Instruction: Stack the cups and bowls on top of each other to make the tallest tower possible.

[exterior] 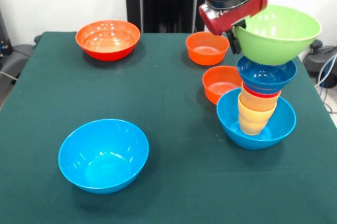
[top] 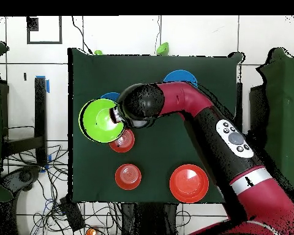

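- Now the gripper (exterior: 235, 39) is at the rim of the green bowl (exterior: 276, 34); its fingers pinch the rim.
- That bowl is held tilted just above the tower (exterior: 258, 108), near the table (exterior: 174, 182) edge.
- Risk, in my judgement: the wide bowl would rest on a narrow dark blue bowl (exterior: 266, 77), so a sideways pull could tip the column.
- Free bowls remain: light blue (exterior: 103, 154), large orange (exterior: 108, 40), two small orange (exterior: 207, 48) beside the tower.
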Tool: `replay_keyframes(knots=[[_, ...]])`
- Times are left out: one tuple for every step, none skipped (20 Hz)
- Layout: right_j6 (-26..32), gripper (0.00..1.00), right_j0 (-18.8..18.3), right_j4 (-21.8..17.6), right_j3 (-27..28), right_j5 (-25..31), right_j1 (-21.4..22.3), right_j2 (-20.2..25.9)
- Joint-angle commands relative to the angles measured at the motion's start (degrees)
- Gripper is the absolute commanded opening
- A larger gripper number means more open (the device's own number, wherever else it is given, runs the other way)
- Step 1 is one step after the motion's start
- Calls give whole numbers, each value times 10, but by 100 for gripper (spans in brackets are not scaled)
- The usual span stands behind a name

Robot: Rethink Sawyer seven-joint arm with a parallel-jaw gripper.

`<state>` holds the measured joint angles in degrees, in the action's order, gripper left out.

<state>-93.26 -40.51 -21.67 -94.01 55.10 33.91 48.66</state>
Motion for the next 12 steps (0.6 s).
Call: replay_keyframes(knots=[[3,0,19,-30,24,-32,-33,-46],[7,0,19,-34,29,-36,-37,-46],[8,0,20,-37,32,-36,-39,-47],[10,0,21,-40,38,-36,-42,-49],[12,0,24,-42,45,-31,-42,-50],[18,0,26,-50,53,-24,-41,-53],[21,0,23,-52,52,-25,-41,-53],[25,0,23,-55,54,-25,-41,-53],[27,0,21,-57,53,-25,-40,-53],[30,0,20,-57,53,-24,-40,-51],[29,0,20,-58,52,-25,-39,-50],[29,0,18,-59,49,-25,-38,-49]])
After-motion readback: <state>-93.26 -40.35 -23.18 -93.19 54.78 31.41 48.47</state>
